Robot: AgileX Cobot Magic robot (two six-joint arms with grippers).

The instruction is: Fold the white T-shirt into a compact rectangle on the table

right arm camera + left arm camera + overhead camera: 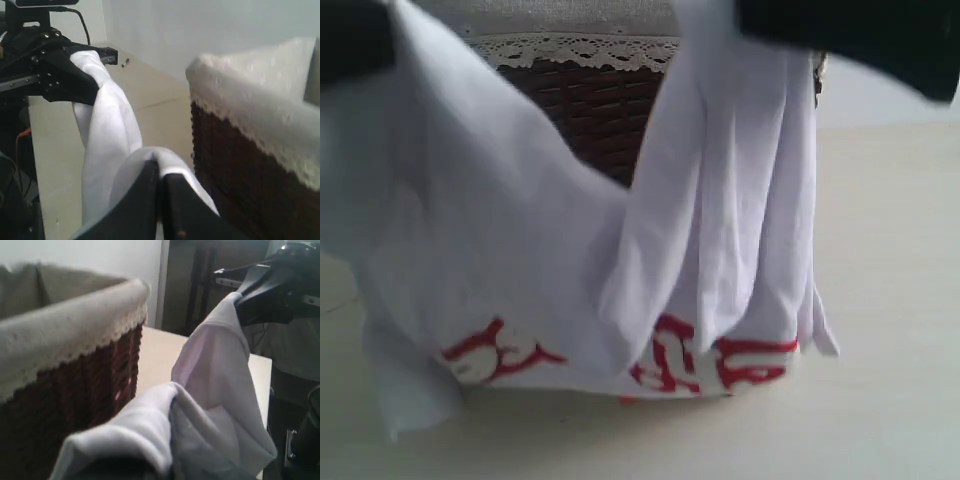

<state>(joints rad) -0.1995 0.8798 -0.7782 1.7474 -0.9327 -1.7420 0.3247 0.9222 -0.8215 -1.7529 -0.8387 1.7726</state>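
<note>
The white T-shirt (520,230) hangs closest to the lens in the exterior view, filling most of it. It is slung between my two tools. My left tool (365,40) is a dark blur at the upper left corner, and my right tool (770,25) is a dark blur at the upper right. The cloth sags between them, and its lower part with the red lettering (740,362) reaches down to the desk (900,300); I cannot tell whether it rests there. Behind the shirt stands the wicker basket (590,110) with its lace-trimmed liner (570,48).

In the left wrist view, bunched white cloth lies right under the camera and covers my left tool's fingers, which are clenched on that fold. Across the span, my right tool pinches another corner of the shirt high up, with the basket just beside.

In the right wrist view my right tool's dark fingers are pressed together on a fold of the shirt. The fabric runs away from them to my left tool, which is clamped on a gathered twist of cloth above the desk. The basket stands close by.
</note>
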